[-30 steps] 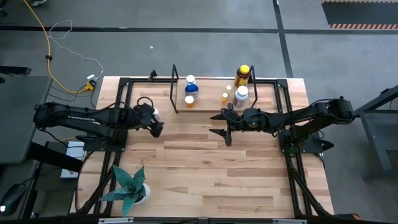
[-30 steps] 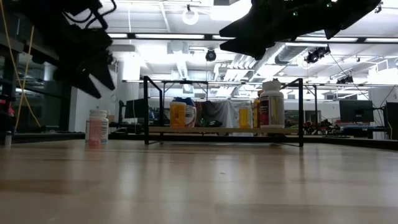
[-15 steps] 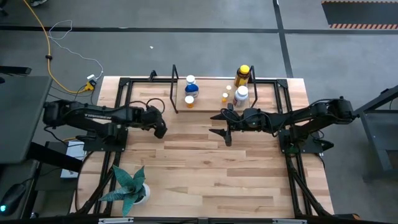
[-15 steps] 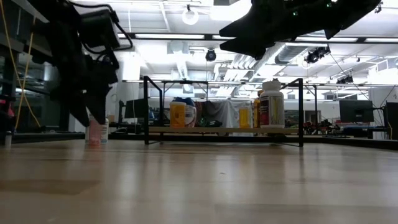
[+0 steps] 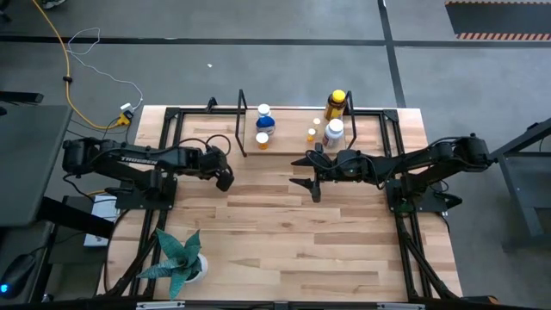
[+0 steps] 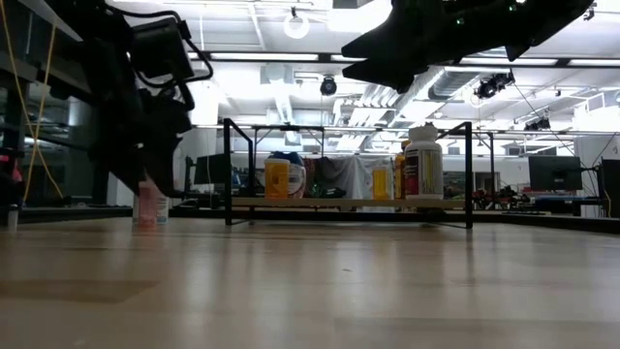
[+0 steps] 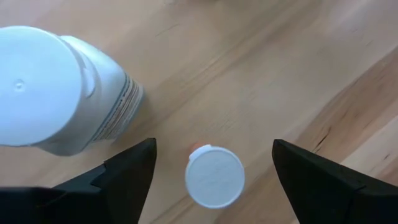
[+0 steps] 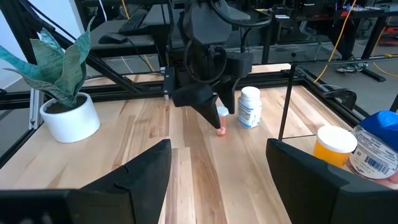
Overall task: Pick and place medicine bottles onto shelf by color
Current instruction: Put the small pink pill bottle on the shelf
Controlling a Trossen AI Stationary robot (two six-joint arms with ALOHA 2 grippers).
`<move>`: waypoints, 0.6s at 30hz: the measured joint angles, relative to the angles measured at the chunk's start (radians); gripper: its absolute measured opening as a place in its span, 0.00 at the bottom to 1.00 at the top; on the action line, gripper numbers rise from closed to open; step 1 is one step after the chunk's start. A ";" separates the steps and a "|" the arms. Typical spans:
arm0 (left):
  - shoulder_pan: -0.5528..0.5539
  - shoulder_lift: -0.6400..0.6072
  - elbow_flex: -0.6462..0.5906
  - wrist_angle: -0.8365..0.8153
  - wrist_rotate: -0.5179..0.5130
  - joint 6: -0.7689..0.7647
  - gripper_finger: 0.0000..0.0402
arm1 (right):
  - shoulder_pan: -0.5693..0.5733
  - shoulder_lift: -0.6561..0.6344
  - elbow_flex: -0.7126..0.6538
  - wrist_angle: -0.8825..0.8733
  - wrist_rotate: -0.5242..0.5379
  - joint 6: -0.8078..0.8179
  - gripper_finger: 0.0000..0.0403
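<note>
The left tool [image 7: 211, 165] is hanging wide open over a tiny orange vial with a white cap [image 7: 214, 176], gripping nothing; a larger white bottle [image 7: 59, 93] is standing just beside it at its 10 o'clock. The right tool [image 5: 312, 172] is waiting open and empty at the 6 o'clock edge of the light-wood shelf on black legs [image 5: 293, 138].

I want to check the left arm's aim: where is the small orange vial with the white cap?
The small vial stands on the table left of the shelf, beside a larger white bottle, directly under the open left gripper.
</note>
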 joint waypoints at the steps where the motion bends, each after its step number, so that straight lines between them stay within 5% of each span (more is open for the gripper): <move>1: 0.000 0.000 0.000 -0.003 0.001 0.000 0.75 | 0.000 0.000 0.000 0.000 0.000 0.000 0.63; 18: 0.000 0.000 0.000 -0.005 0.004 -0.007 0.47 | 0.000 0.000 0.000 0.000 0.000 -0.001 0.63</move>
